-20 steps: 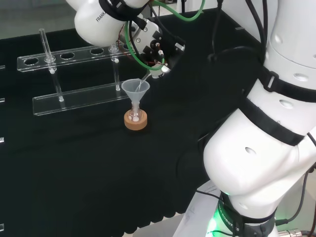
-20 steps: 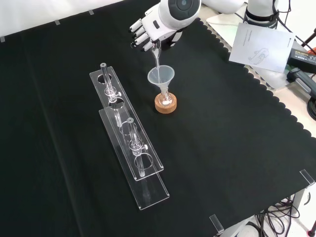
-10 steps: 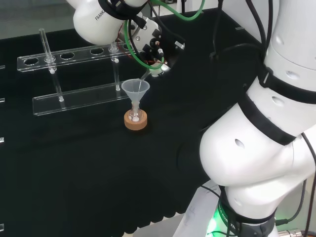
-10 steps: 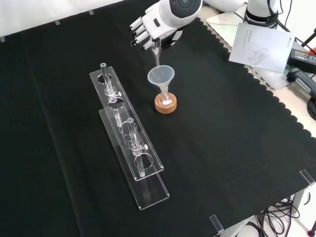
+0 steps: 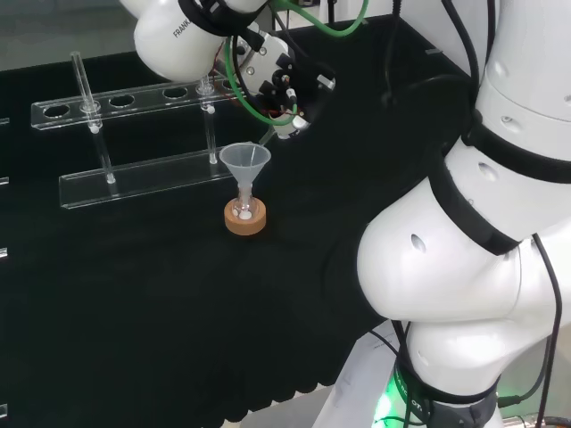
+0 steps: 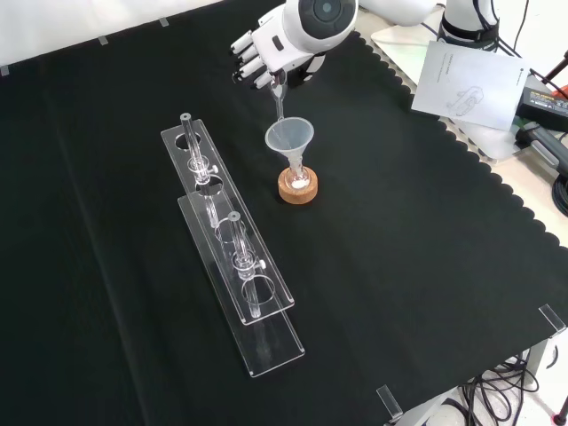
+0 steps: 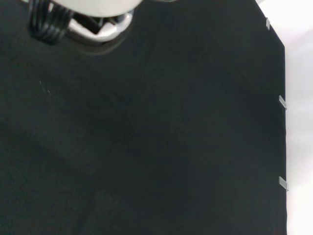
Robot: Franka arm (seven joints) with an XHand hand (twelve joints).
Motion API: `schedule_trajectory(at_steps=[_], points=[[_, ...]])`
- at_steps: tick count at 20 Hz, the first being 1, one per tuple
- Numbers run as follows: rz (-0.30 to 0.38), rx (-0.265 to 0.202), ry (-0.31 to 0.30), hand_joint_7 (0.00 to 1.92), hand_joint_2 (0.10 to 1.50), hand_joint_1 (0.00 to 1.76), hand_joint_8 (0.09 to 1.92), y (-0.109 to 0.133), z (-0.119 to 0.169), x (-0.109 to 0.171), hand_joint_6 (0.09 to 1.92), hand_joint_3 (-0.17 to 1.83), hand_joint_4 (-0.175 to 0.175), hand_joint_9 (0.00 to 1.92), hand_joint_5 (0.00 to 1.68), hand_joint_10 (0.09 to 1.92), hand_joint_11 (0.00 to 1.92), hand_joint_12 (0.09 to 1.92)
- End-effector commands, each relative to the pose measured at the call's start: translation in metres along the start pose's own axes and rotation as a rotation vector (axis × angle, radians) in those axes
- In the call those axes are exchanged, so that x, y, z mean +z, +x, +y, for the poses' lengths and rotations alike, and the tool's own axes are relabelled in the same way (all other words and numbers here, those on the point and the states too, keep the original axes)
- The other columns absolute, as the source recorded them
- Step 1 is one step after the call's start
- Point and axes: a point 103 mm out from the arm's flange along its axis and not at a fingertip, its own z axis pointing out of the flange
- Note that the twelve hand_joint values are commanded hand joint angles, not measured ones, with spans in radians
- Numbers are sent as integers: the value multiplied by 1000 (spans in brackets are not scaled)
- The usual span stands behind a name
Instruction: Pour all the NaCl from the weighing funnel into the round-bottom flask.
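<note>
Fingers curled around weighing funnel, spout tipped over flask's funnel.

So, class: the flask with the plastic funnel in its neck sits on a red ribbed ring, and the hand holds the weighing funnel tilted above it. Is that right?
Not quite. The stand under the flask is a cork ring, not a red ribbed one; the front view shows it plainly. The rest holds: the plastic funnel sits in the flask's neck, and the hand holds the weighing funnel tilted above it.
</note>
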Motion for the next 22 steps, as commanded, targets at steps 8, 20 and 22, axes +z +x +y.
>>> schedule_trajectory(at_steps=[8,20,22], points=[[-82,-15,-25,512,693,1083,662,19,0,-19,944,709,175,843,1132,418,647,1164],[-166,-31,-43,510,693,1083,663,19,2,-24,943,708,175,840,1132,419,647,1164],[-177,-33,-45,510,693,1083,663,18,3,-24,943,708,175,840,1133,419,648,1163]])
